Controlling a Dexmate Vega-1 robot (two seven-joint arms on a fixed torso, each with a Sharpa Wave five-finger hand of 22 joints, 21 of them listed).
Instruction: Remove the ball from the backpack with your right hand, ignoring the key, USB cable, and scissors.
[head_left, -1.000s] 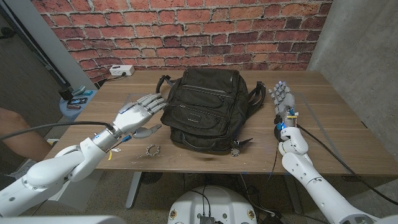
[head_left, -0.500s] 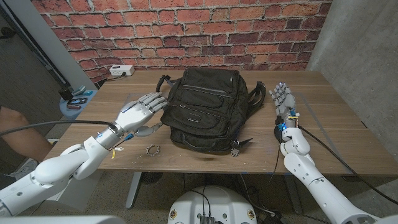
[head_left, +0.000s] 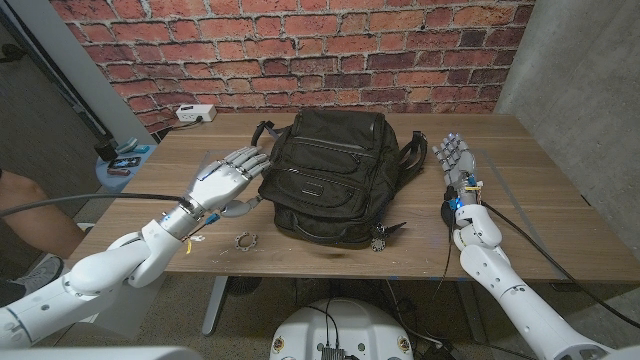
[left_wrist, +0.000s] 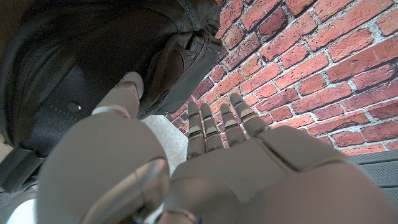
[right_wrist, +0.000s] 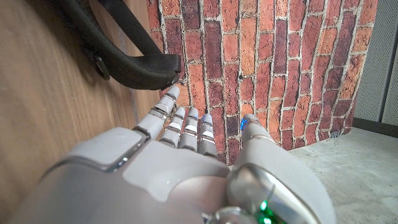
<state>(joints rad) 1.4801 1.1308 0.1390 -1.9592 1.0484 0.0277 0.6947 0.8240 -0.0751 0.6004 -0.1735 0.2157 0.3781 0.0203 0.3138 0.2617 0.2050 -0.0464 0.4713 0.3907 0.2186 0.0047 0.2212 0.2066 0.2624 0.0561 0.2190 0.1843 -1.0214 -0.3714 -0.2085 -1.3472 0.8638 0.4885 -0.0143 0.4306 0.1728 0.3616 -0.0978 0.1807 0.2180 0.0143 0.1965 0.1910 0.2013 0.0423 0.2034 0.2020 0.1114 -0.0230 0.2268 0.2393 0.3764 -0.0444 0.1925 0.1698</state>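
A black backpack (head_left: 328, 180) lies zipped in the middle of the wooden table (head_left: 540, 200); no ball can be seen. My left hand (head_left: 228, 178) is open, its fingers stretched toward the pack's left side and its thumb close to the fabric. From the left wrist, that hand (left_wrist: 205, 168) hovers just beside the backpack (left_wrist: 93, 68). My right hand (head_left: 455, 162) stands open to the right of the pack, apart from it, near a strap (head_left: 415, 152). In the right wrist view my right hand (right_wrist: 180, 162) points at the strap's end (right_wrist: 134, 68).
A small metal ring-like item (head_left: 244, 241) lies on the table in front of my left hand. A dark zipper pull or tag (head_left: 382, 238) hangs at the pack's front edge. A white power strip (head_left: 196, 113) sits at the back left. A person's leg (head_left: 22, 215) is at the left edge.
My left forearm has swung slightly to the right while the hand stays by the pack. The right hand has hardly moved. The backpack has not moved.
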